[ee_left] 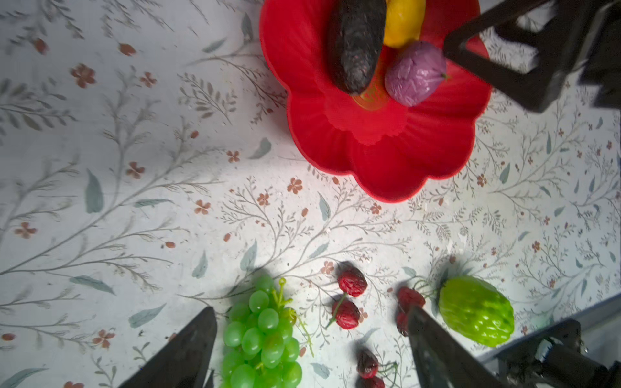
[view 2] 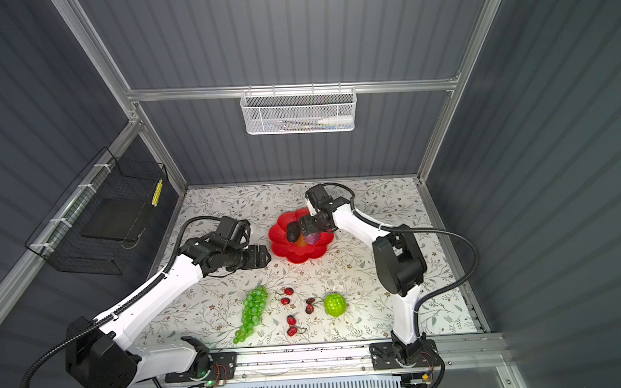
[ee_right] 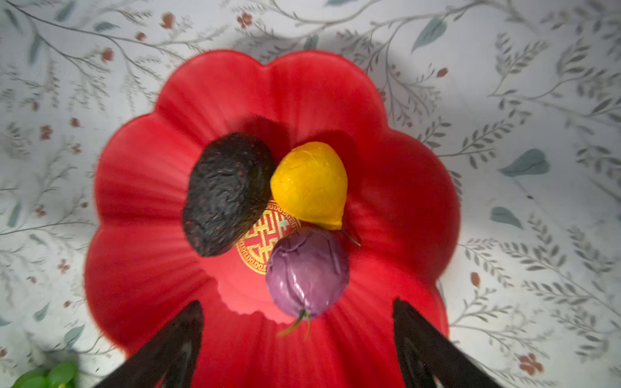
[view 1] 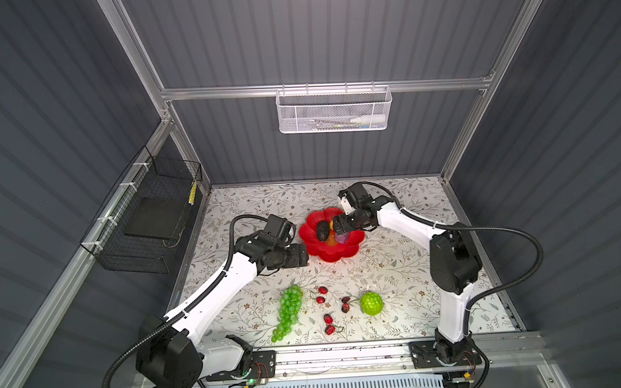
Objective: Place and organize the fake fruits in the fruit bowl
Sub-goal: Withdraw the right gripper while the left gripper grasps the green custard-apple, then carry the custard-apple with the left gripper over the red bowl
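The right gripper [ee_right: 297,302] is seen with its fingers spread wide, and nothing is gripped between them. It is held over the bowl [ee_right: 151,201], which lies directly below it. Under the gap between its fingers the purple fruit [ee_right: 307,272] is seen resting free on the bowl's floor, stem turned toward the gripper. Beyond that fruit, farther from the fingertips, the pear [ee_right: 311,183] and the avocado [ee_right: 226,195] are laid side by side and appear to touch. The pear appears to touch the purple fruit too. The gold emblem [ee_right: 265,242] is partly covered by all three.

The left gripper [ee_left: 311,309] is likewise opened wide, and nothing is held in it. It is held above the table [ee_left: 134,134], just beside the bowl's rim, on the side away from the right gripper. Nearer the robot's base than this gripper, the other fruits are seen lying on the table. The grapes [ee_left: 262,336] are nearest its arm, and the cherries [ee_left: 351,284] are scattered in pairs beside them. The bumpy ball [ee_left: 475,310] is past the cherries, just beside one pair. All of these are well apart from the bowl.
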`<state>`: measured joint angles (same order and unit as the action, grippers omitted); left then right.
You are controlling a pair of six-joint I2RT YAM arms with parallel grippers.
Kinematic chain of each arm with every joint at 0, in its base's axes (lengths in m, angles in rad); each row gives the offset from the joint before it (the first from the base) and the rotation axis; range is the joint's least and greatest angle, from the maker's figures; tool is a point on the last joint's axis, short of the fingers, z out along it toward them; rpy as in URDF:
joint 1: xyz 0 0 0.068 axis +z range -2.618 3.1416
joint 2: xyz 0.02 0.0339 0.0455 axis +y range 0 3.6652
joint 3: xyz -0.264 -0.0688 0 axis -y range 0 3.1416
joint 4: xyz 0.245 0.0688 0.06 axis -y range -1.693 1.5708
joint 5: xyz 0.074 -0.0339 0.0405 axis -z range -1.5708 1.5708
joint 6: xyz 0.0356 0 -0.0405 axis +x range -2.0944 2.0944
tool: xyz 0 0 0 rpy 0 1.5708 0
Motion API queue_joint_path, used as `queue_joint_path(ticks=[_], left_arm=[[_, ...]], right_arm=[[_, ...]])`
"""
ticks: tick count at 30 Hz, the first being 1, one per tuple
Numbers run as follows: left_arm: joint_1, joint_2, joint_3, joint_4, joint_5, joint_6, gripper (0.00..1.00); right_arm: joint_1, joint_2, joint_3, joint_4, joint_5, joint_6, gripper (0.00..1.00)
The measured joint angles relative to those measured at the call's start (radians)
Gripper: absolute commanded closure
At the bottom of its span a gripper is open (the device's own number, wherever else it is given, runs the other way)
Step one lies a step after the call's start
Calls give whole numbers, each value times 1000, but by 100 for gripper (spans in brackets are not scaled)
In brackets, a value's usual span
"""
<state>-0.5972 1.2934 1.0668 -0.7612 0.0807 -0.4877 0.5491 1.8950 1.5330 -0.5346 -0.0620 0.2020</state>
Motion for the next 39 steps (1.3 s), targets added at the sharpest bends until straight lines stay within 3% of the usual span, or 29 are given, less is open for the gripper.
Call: queue_joint_path(ticks=[7,11,18,24,31,35,39], left_arm=[[-294,124,49,-3,27,18,9],[-456,208,90,23,18,23,8],[-609,462,282,42,-24,51,6],[-655,615,429,35,-77,79,6],[-656,724,471,30,-89,100,11],[-654,764,472,24,-97,106,19],[-654,766,472,25,-109,110,37]], right_arm=[[-4,-338,-266,55,16,29,5],[-65,-498,-447,77,-15,73,4],[-234,-744,-684,85,-49,140,2],[-297,-828,-768,101,-74,158,2],[-337,-869,-818,102,-95,157,2],[-351,-872,-836,117,-106,157,2],[-354,-871,-852,124,-119,158,3]])
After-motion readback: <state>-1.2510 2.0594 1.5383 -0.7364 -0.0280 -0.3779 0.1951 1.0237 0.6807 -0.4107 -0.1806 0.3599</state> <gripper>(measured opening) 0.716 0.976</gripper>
